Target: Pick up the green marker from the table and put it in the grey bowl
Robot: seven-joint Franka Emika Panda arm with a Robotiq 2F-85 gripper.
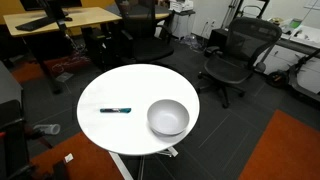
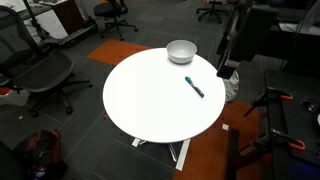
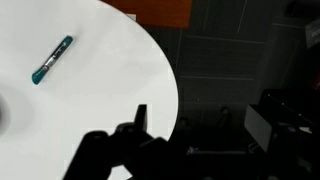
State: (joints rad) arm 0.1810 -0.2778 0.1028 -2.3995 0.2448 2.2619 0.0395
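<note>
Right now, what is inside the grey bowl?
Nothing shows inside the grey bowl. The green marker lies outside on the table. The bowl's near rim hides a bit.

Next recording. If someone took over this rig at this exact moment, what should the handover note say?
Gripper: only a dark silhouette in the wrist view, near the table's edge. Whether it is open or shut cannot be told. It does not hold the marker.
Green marker: lying flat on the table, beside the grey bowl but not touching it.
Grey bowl: upright on the table and looks empty in both exterior views.
Done: nothing; the marker is not yet picked up.
Left: move over the marker, grasp it, lift it, and release it into the bowl.
</note>
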